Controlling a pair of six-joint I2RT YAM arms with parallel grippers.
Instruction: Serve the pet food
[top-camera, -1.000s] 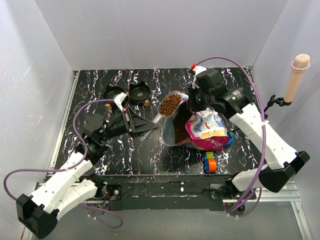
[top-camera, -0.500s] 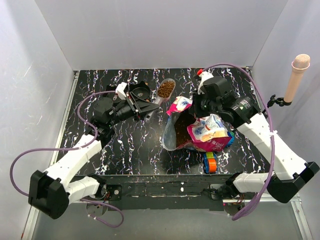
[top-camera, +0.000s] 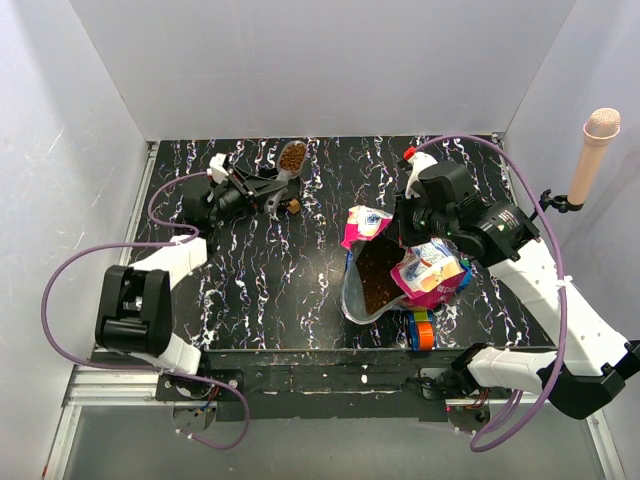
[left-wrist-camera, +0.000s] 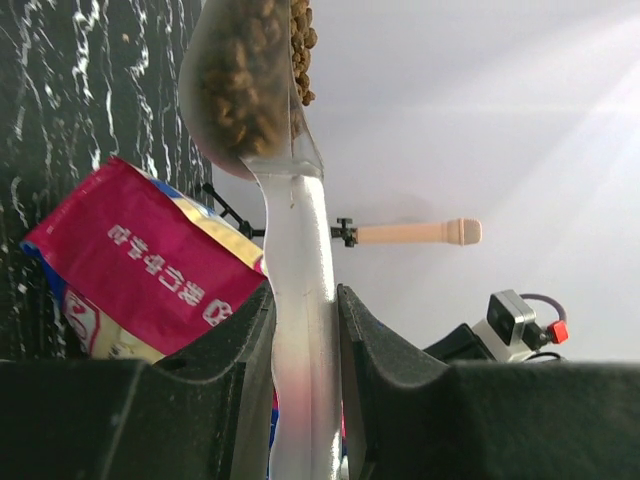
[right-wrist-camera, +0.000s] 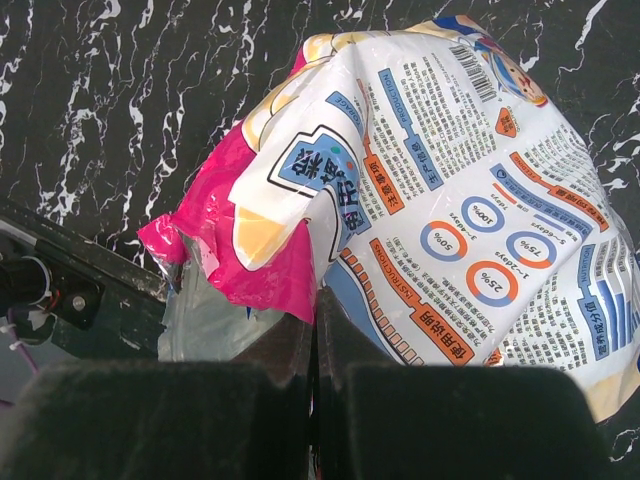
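Pet food (top-camera: 292, 157): heaped in clear scoop (left-wrist-camera: 298, 230), held level near table's (top-camera: 250, 290) far edge; left end effector (left-wrist-camera: 303, 320) clenched on handle. Rest in bag (right-wrist-camera: 450, 230), mouth held open by right end effector (right-wrist-camera: 315, 345) pinching rim.

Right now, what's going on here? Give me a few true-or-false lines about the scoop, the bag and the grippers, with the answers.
1. The scoop is loaded with kibble. True.
2. The left gripper holds the scoop by its handle. True.
3. The bag is sealed shut. False: its mouth gapes open and kibble shows inside.
4. The right gripper is free and open. False: it is shut on the bag, pinching its film.
5. The block lies beyond the bag, by the back wall. False: it lies on the bag's near side, toward the arm bases.
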